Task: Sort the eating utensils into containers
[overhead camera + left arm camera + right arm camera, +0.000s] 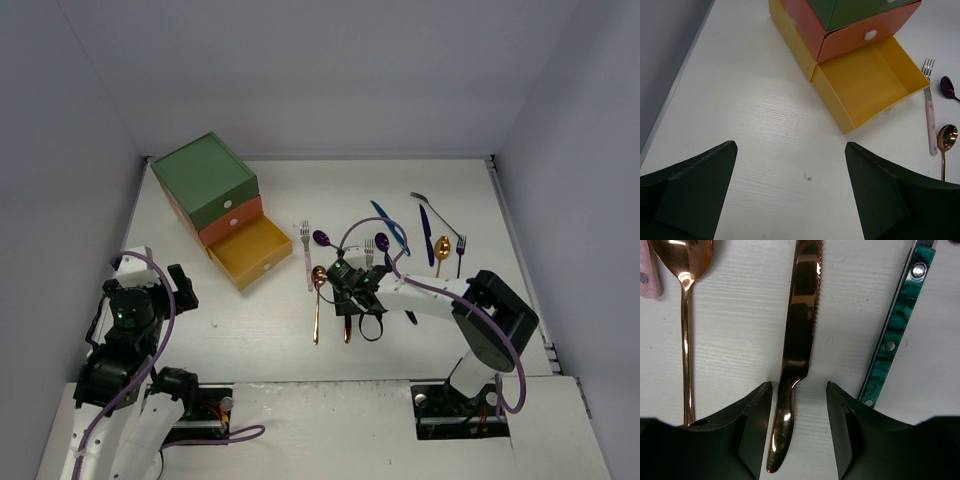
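Observation:
A copper knife point(801, 315) lies on the white table, and my right gripper point(799, 386) is open and low over it. Its jaws stand on either side of the handle; the left finger is close to the handle and a gap shows on the right. A copper spoon point(685, 270) lies to the left and a teal-handled utensil point(895, 335) to the right. From above, the right gripper point(352, 293) is mid-table among the eating utensils. The chest point(205, 180) has its yellow drawer point(870, 80) pulled out and bare; the orange-red drawer point(850, 40) is nearly closed. My left gripper point(790, 145) hangs open over bare table.
A pink-handled fork point(930, 120) and a purple spoon point(949, 87) lie right of the yellow drawer. Further right are blue knives point(390, 225), a silver fork point(430, 205), a gold spoon point(442, 250) and a purple fork point(460, 255). Grey walls enclose the table.

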Controlling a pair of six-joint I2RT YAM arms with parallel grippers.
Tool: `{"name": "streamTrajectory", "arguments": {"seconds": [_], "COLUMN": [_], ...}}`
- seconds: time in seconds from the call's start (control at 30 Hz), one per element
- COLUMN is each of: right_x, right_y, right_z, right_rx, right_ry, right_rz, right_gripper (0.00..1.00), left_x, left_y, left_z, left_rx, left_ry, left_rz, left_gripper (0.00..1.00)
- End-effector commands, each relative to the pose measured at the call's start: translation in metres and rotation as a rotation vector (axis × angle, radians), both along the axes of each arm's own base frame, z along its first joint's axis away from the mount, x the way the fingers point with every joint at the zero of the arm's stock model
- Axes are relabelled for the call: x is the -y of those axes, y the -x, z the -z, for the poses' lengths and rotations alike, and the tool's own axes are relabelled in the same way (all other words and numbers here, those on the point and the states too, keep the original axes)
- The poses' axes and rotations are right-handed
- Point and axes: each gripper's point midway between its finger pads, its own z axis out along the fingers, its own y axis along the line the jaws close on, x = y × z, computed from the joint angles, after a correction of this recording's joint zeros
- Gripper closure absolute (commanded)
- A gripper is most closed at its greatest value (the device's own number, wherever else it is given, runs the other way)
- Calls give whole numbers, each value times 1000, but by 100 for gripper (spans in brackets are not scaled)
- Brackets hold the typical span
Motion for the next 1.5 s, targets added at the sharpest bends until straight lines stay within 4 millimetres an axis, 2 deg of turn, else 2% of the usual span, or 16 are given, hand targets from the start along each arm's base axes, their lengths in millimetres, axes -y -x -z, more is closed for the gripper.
{"name": "streamTrajectory", "arguments": {"seconds": [0.0, 0.17, 0.3, 0.4, 0.57, 0.73, 0.87, 0.9, 1.03, 1.2, 1.3, 1.37, 1.43, 1.47], "right_x": [-6, -7, -8, -9, -17, -23, -37, -43, -65, -111, -137, -154, -174, -180], "right_y": [7, 14, 17, 13, -5, -21, -36, -42, -63, -100, -119, -129, -139, -144], "right_z": [5, 12, 15, 12, -5, -36, -86, -103, -151, -203, -217, -211, -222, -214], "right_rx": [-46, -80, -91, -77, -2, 89, 201, 234, 328, 415, 439, 431, 445, 439], "right_ry": [-9, -13, -10, -8, -4, -42, -137, -172, -256, -372, -446, -484, -565, -565], "right_rz": [10, 10, 5, -2, -37, -35, -27, -24, -3, 14, 48, 68, 98, 104], "right_gripper": [65, 79, 97, 100, 100, 100, 100, 100, 100, 100, 100, 100, 100, 100], "left_x": [-1, -1, -1, -2, -2, -2, -2, -2, -2, -3, -3, -4, -4, -4], "left_y": [-6, -6, -5, -5, -5, -5, -5, -5, -5, -5, -5, -5, -5, -5], "left_z": [-13, -14, -13, -14, -14, -13, -13, -13, -13, -13, -13, -13, -13, -12], "left_rx": [47, 50, 49, 50, 49, 46, 45, 46, 45, 45, 44, 46, 43, 41], "left_ry": [16, 16, 16, 16, 17, 17, 17, 17, 18, 18, 17, 17, 17, 16], "left_rz": [-14, -18, -17, -21, -20, -24, -24, -25, -24, -29, -34, -38, -36, -37], "left_gripper": [13, 13, 13, 13, 13, 13, 13, 13, 13, 13, 13, 13, 13, 13]}}
